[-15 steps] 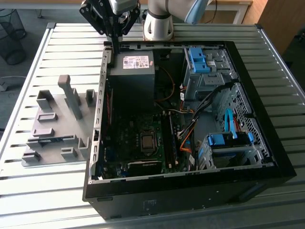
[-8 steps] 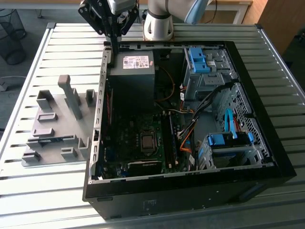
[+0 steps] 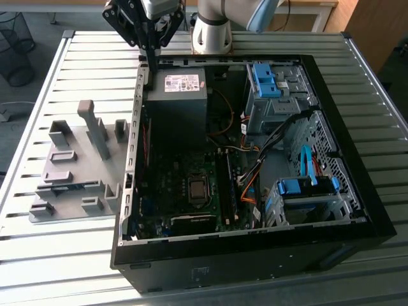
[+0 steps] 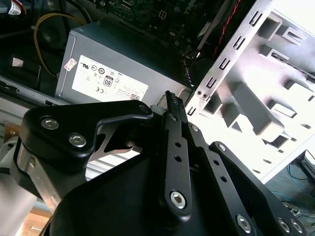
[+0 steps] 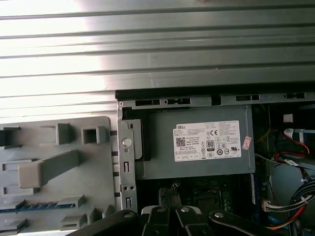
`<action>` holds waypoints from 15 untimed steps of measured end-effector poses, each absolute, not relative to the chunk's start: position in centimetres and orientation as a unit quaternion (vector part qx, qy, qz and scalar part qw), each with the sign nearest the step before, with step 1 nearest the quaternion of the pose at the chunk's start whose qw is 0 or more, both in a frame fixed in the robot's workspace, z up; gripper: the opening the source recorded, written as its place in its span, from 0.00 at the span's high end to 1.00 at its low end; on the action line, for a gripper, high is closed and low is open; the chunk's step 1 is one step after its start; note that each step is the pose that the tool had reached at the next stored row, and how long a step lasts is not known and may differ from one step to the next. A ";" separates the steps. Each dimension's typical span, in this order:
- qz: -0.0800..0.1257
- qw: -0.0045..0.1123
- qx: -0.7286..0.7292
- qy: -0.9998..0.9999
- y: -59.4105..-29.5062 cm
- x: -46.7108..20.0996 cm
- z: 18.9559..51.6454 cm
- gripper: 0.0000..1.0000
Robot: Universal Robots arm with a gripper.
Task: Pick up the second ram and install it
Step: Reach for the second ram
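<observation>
**Gripper** [image 4: 171,97], fingers closed together and empty, hangs just above the outer corner of the power supply [image 5: 197,147]. Past the case wall [image 5: 125,162] beside that supply, the ram [image 5: 34,205] sits in the holder [image 5: 96,182]. A clean grasp likely needs the fingers squared across its thin faces.

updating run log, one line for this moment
gripper shut, empty | over case edge by power supply | second ram in grey holder
</observation>
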State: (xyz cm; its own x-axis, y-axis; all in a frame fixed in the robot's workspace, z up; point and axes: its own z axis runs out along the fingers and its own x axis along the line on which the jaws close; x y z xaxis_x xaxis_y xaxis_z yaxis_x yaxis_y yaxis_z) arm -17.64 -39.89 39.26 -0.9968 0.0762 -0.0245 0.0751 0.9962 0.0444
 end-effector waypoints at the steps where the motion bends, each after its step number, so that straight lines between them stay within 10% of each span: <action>1: 0.022 0.013 0.038 0.999 -39.9 -17.7 39.3 0.90; 15: 0.022 0.013 0.038 0.999 -39.9 -18.3 39.3 0.90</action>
State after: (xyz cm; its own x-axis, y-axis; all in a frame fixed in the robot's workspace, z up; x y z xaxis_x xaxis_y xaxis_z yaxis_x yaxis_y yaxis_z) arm -18.29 -39.89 39.25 -0.9968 0.0762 -0.0245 0.0751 0.9962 0.0443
